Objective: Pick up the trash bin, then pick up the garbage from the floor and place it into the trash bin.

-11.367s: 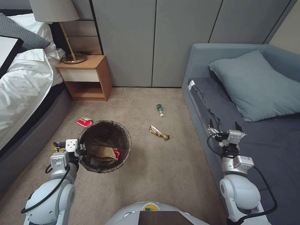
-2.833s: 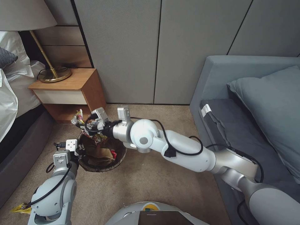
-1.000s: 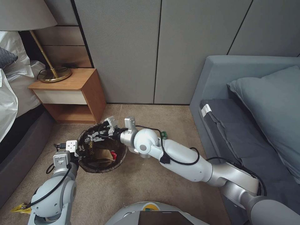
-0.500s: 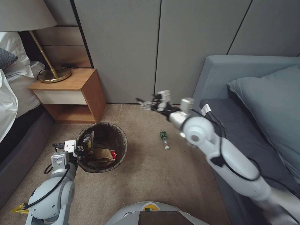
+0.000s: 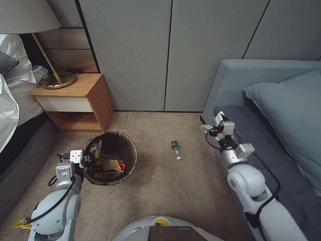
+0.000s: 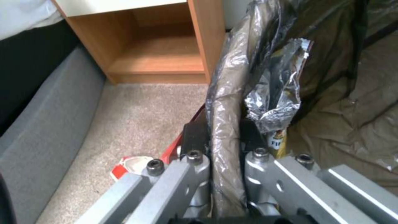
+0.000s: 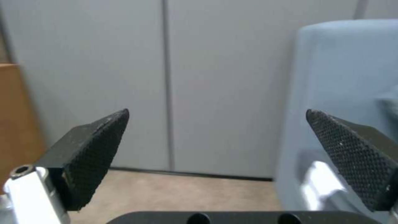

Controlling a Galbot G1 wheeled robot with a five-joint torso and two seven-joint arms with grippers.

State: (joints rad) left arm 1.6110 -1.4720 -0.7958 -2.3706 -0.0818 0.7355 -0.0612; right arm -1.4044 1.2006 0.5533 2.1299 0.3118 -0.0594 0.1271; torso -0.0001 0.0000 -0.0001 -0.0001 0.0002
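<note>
Beige carpet, head view: trash bin [image 5: 110, 157] near-left, bottle [image 5: 176, 149] at centre. Left wrist: left claw [image 6: 217, 155] pinching bin rim; thin liner could slip. Right wrist: right claw [image 7: 215, 155] spread, empty, beside sofa [image 7: 331, 77].

Beige carpet [image 5: 160, 187], grey wall panels [image 5: 133, 53], wooden nightstand [image 5: 75, 100]

Two glossy white arms with brushed-silver joints, each looped by a black cable. The left gripper [image 6: 224, 146] is bare grey metal linkage studded with black hex-socket screws; a white square block sits on its wrist. The right gripper [image 7: 215, 155] carries black wedge-shaped pads [image 7: 93, 149] with a fine diamond knurl. The rounded white base [image 5: 157, 227] bears a yellow-green badge.
</note>
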